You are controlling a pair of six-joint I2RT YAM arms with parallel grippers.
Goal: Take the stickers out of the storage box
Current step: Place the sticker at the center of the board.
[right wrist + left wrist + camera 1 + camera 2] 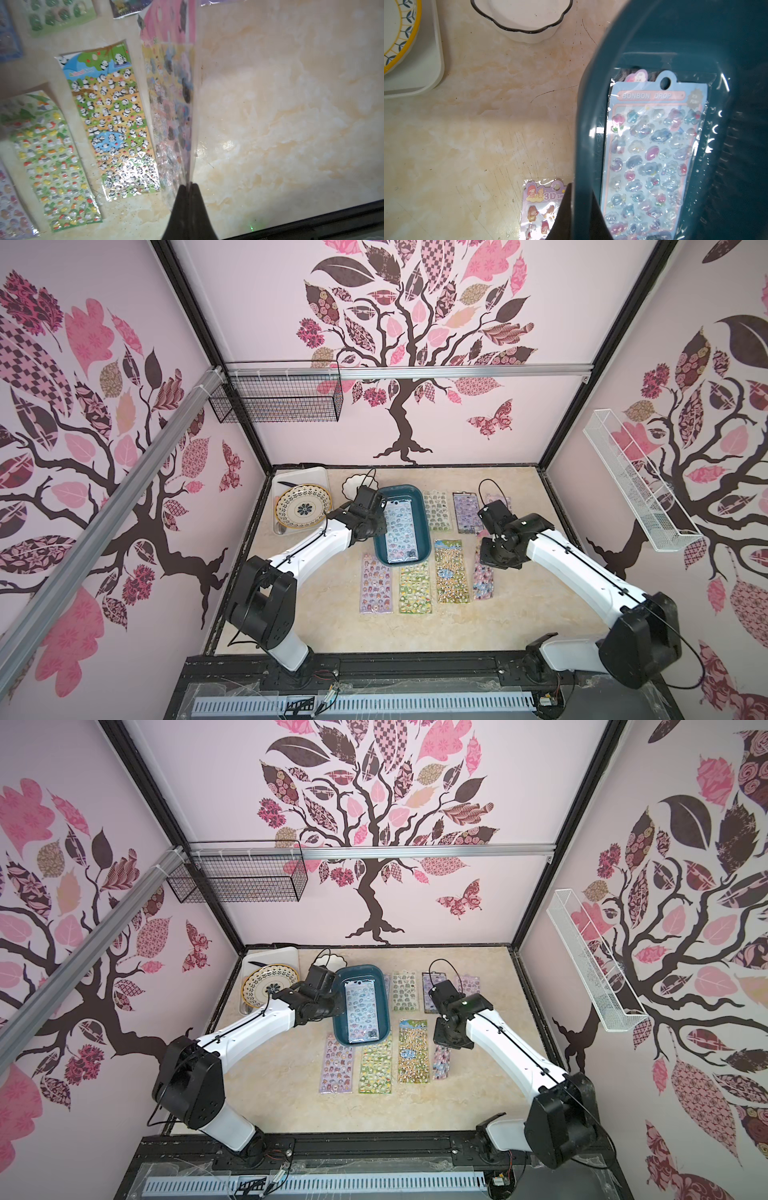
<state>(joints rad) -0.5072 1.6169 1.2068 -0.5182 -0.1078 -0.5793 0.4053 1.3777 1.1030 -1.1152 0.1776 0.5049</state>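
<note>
Teal storage box (401,492), its wall clamped by the left gripper (581,204), holds a blue sticker sheet (400,531). The right gripper (188,186) pinches a tilted pink sticker sheet (168,116).

blue sticker sheet (652,149) in storage box (726,41) is showing "BONBON DROP", its corner badge reading "It's FUN!" | purple sticker sheet (542,209) is showing "3D" | panda sticker sheet (112,116) is showing "Animal", rest blurred
</note>
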